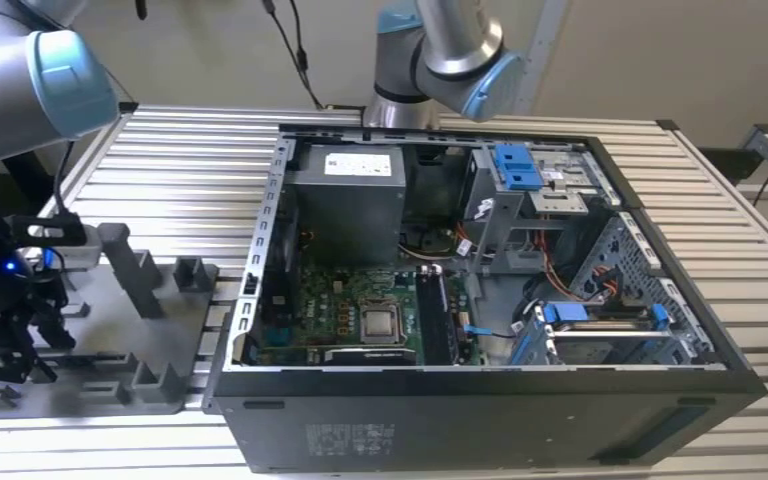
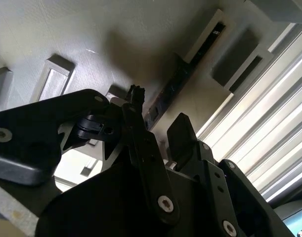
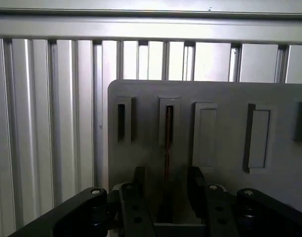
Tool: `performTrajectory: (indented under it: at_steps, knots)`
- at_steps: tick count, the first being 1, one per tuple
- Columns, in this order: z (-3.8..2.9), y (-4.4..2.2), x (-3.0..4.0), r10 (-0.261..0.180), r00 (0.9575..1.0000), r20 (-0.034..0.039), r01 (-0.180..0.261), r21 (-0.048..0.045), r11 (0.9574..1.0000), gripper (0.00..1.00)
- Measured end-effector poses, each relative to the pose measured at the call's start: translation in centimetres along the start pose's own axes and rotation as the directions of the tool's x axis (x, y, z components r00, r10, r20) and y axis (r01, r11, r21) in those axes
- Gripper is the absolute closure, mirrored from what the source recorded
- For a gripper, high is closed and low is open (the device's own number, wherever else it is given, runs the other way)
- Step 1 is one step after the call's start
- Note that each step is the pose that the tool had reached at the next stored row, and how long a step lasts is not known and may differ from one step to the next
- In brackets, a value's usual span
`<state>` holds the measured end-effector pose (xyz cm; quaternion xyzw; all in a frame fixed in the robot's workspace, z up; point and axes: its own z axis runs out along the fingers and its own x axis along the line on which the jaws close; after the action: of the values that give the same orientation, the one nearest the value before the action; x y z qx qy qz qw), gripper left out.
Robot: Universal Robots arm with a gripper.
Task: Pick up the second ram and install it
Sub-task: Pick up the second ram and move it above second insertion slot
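Note:
The second ram (image 3: 166, 143) stands on its edge in a slot of the grey plastic tray (image 3: 225, 103), seen as a thin dark strip. In the second wrist view the ram (image 2: 176, 88) runs away from the fingers along the tray (image 2: 91, 29). My gripper (image 3: 166, 181) is low over the tray with one black finger on each side of the stick. Both wrist views show a narrow gap between each finger and the ram, so the gripper (image 2: 158, 117) is open around it. In the exterior view the gripper (image 1: 11, 335) sits at the tray's (image 1: 117, 330) left end.
An open computer case (image 1: 491, 420) lies to the exterior view's right of the tray, with the green motherboard (image 1: 337, 305) inside. A second arm (image 1: 438, 50) stands behind the case. Upright posts (image 1: 128, 265) rise from the tray. Everything rests on a ribbed metal table (image 1: 171, 150).

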<state>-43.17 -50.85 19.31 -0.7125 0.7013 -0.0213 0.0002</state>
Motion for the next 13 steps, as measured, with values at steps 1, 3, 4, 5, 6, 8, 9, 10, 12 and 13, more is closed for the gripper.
performTrajectory:
  at_steps: [1, 3, 4, 5, 6, 8, 9, 10, 12, 13]
  knots:
    - [0.0, 0.01, 0.0, 0.0, 1.0, 0.0, 0.0, 0.0, 1.0, 0.52]
    - [0.0, 0.03, -0.01, 0.0, 1.0, 0.0001, 0.0, 0.0, 1.0, 0.52]
    - [-0.02, 0.03, 0.0, 0.0, 1.0, 0.0001, 0.0, 0.0001, 1.0, 0.52]
    - [-0.03, 0.07, 0.0, 0.0, 1.0, 0.0, 0.0, 0.0, 1.0, 0.52]
    - [-0.04, 0.1, 0.0, 0.0, 1.0, 0.0, 0.0, 0.0, 1.0, 0.52]
    - [-0.04, 0.14, 0.0, 0.0, 1.0, 0.0, 0.0, 0.0, 1.0, 0.52]
    - [-0.04, 0.15, 0.0, 0.0, 1.0, 0.0, 0.0, 0.0001, 1.0, 0.52]
    - [-0.04, 0.16, -0.01, 0.0, 1.0, 0.0001, 0.0, 0.0001, 1.0, 0.52]
    - [-0.04, 0.19, 0.0, 0.0, 1.0, 0.0001, 0.0, 0.0001, 1.0, 0.52]
    - [-0.05, 0.21, 0.0, 0.0, 1.0, 0.0, 0.0, 0.0, 1.0, 0.52]
